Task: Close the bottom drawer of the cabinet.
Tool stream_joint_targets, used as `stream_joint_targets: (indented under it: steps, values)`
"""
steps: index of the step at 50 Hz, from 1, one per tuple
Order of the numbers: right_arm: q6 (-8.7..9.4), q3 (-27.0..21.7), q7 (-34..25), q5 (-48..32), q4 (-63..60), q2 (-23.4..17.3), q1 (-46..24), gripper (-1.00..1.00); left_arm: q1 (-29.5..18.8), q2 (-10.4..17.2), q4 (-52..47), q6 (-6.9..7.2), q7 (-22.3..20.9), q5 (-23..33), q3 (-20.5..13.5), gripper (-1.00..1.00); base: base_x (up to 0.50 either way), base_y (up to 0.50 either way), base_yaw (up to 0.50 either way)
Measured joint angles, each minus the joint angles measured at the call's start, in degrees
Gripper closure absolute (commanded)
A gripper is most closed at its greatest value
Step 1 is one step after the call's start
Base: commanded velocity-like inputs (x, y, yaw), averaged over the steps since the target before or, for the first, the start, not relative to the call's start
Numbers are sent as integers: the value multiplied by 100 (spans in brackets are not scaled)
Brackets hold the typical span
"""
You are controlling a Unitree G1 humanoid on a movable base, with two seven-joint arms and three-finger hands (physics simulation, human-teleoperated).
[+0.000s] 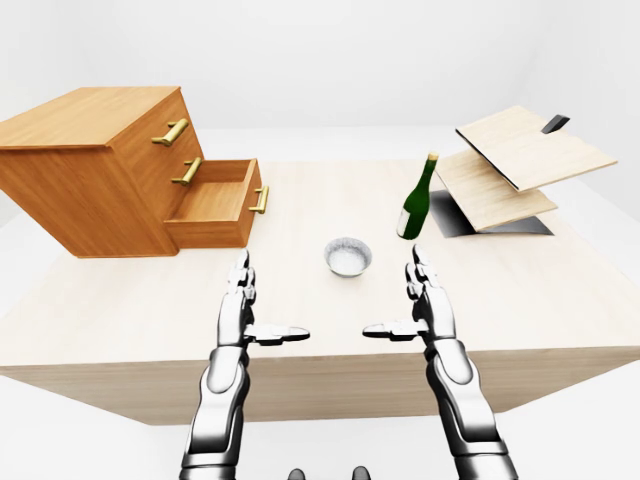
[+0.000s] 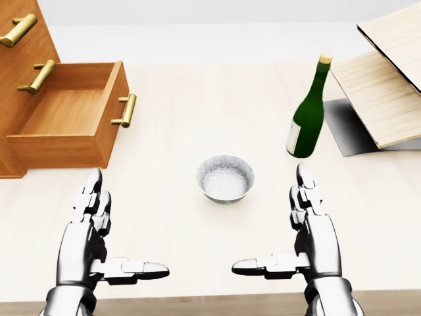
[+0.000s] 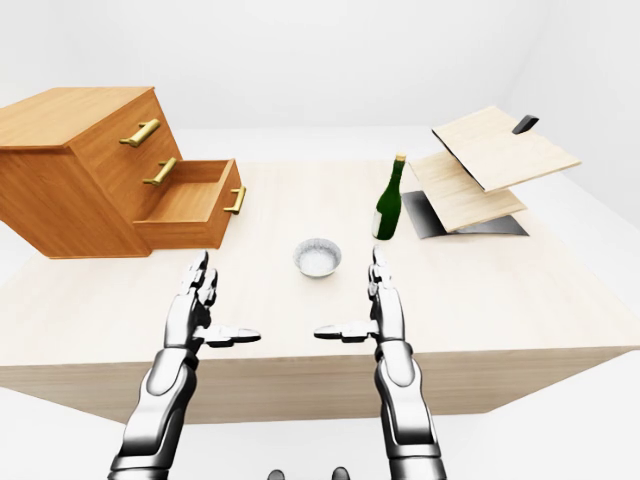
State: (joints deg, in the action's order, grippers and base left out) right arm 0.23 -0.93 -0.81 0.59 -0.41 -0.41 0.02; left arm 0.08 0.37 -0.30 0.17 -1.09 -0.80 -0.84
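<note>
A wooden cabinet point(image 1: 90, 170) with brass handles stands at the left of the table. Its bottom drawer point(image 1: 215, 205) is pulled out, empty inside, its brass handle point(image 1: 259, 200) facing right. The two upper drawers are shut. My left hand point(image 1: 243, 300) hovers open over the table below the drawer, fingers straight and thumb pointing right. My right hand point(image 1: 420, 298) mirrors it to the right, open, holding nothing. Neither hand touches the drawer.
A small metal bowl point(image 1: 348, 256) sits between and above the hands. A green bottle point(image 1: 419, 198) stands upright to its right. Tilted wooden boards point(image 1: 520, 165) over a dark plate lie at the table's right. The table's near edge point(image 1: 320, 385) runs below the hands.
</note>
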Motion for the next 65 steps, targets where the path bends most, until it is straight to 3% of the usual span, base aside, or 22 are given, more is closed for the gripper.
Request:
stream_joint_targets:
  steps: [15,24,43,65]
  values:
    - [99,-115,-97,138,-247,-39,49,-100,3,47,55,-111,-125,-44,-80,-100,0,0,0]
    - [477,-583,69,361,-1178,-156,125,-100,-2,53,136,-180,-155,-24,-83,-100,0,0,0]
    - [477,-2259,598,1157,-2336,-643,36,-100,15,52,158,-213,-172,-3,-77,-100,0,0,0]
    - [477,-2726,802,1422,-2566,-818,5,-100,-3,57,232,-243,-187,-29,-92,-100,5,0,0]
